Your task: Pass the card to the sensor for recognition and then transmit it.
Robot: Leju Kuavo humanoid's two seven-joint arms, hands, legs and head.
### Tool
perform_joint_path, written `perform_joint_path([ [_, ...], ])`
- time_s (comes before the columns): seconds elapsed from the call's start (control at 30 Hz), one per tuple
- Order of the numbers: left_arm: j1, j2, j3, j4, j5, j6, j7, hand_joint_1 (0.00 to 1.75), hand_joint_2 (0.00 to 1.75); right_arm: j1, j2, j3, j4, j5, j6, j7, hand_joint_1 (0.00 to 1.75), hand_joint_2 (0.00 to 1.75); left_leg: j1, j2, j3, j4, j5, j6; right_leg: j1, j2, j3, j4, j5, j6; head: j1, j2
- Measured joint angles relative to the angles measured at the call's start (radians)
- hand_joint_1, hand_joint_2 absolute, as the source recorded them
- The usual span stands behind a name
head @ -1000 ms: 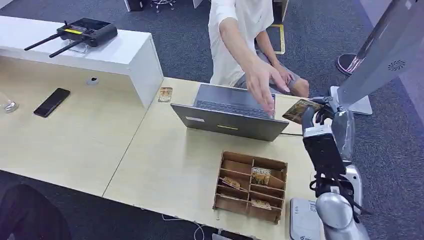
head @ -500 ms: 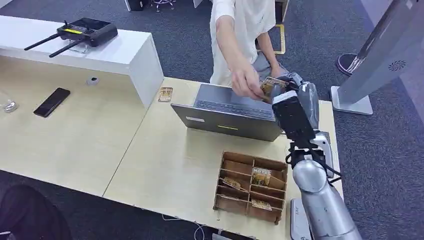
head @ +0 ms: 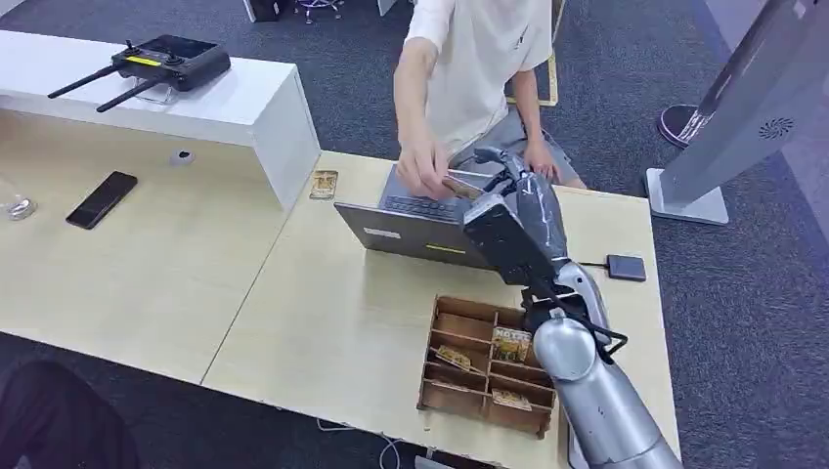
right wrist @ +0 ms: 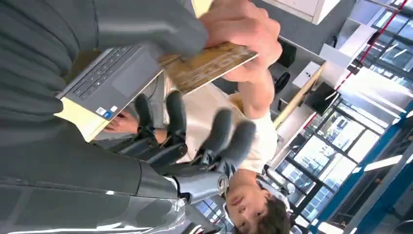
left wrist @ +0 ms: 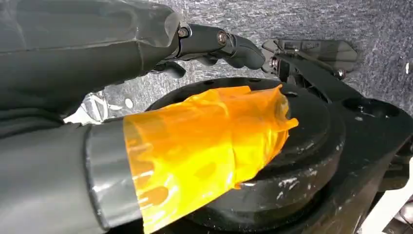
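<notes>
Right now the right hand (head: 508,200) is over the laptop (head: 440,220) w/ fingers spread, person's hand (head: 422,168) pinching the card (right wrist: 207,66); left hand (left wrist: 146,87) holds nothing.

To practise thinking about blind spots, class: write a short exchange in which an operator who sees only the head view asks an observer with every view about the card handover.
Operator: In my head view the card is edge-on between the person's hand and the right hand. Does the person have it?
Observer: Yes. The right wrist view shows the person's hand gripping the card's far end.
Operator: Are the robot's dark fingers closed on it?
Observer: No. The fingers are spread, apart from the card's face. So the right hand is not holding it.
</notes>
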Motion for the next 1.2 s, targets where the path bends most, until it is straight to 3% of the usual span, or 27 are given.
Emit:
perform_joint_path([
  [0.37, 0.003, 0.001, 0.0, 0.0, -0.013, -0.009, -0.017, 0.0, 0.0, 0.083, -0.011, 0.007, -0.129, -0.053, -0.011, -0.063, 0.0, 1.75, 0.0, 0.0, 0.0, 0.0, 0.0, 0.0, 0.0, 0.0, -0.001, 0.0, 0.0, 0.0, 0.0, 0.0],
  [0.4, 0.004, 0.002, 0.0, 0.0, -0.014, -0.012, -0.023, 0.0, 0.0, 0.097, -0.015, 0.007, -0.15, -0.061, -0.012, -0.074, 0.17, 1.75, 0.0, 0.0, 0.0, 0.0, 0.0, 0.0, 0.0, 0.0, -0.001, 0.0, 0.0, 0.0, 0.0, 0.0],
  [0.47, 0.007, 0.002, 0.002, 0.0, -0.016, -0.022, -0.029, 0.0, 0.0, 0.126, -0.026, 0.007, -0.191, -0.076, -0.012, -0.092, 1.2, 1.75, 0.0, 0.0, 0.0, 0.0, 0.0, 0.0, 0.0, 0.0, -0.001, 0.0, 0.0, 0.0, 0.0, 0.0],
  [0.57, 0.012, 0.001, 0.003, 0.0, -0.016, -0.024, -0.034, 0.0, 0.0, 0.169, -0.046, 0.007, -0.25, -0.087, -0.011, -0.096, 1.2, 1.75, 0.0, 0.0, 0.0, 0.0, -0.001, 0.0, 0.0, 0.0, -0.001, 0.0, 0.0, -0.001, 0.0, 0.0],
  [0.6, 0.013, 0.001, 0.004, 0.0, -0.016, -0.024, -0.034, 0.0, 0.0, 0.181, -0.053, 0.006, -0.263, -0.088, -0.011, -0.1, 1.36, 1.75, 0.0, 0.0, 0.0, 0.0, -0.001, 0.0, 0.0, 0.0, -0.001, 0.0, 0.0, -0.001, 0.0, 0.0],
  [0.63, 0.014, 0.001, 0.005, 0.0, -0.016, -0.024, -0.034, 0.0, 0.0, 0.191, -0.058, 0.006, -0.273, -0.09, -0.011, -0.102, 1.69, 1.75, 0.0, 0.0, 0.0, 0.0, -0.001, 0.0, 0.0, 0.0, -0.001, 0.0, 0.0, -0.001, 0.0, 0.0],
  [0.67, 0.014, 0.002, 0.005, 0.0, -0.016, -0.024, -0.034, 0.0, 0.0, 0.2, -0.063, 0.006, -0.283, -0.09, -0.011, -0.104, 1.75, 1.75, 0.0, 0.0, 0.0, 0.0, -0.001, 0.0, 0.0, 0.0, -0.001, 0.0, 0.0, -0.001, 0.0, 0.0],
  [0.87, 0.016, 0.001, 0.02, 0.0, -0.008, -0.031, -0.035, 0.0, 0.0, 0.241, -0.09, 0.003, -0.324, -0.097, -0.01, -0.109, 1.75, 1.75, 0.0, 0.0, 0.0, 0.0, -0.001, 0.0, 0.0, 0.0, -0.001, 0.0, 0.0, -0.001, 0.0, 0.0],
  [1.2, 0.018, -0.001, 0.057, 0.0, 0.01, -0.027, -0.016, 0.0, 0.0, 0.363, -0.17, -0.02, -0.406, -0.036, 0.024, -0.058, 1.75, 1.75, 0.0, 0.0, 0.0, 0.0, -0.001, 0.0, 0.0, 0.0, -0.001, -0.001, -0.001, -0.001, 0.0, 0.0],
])
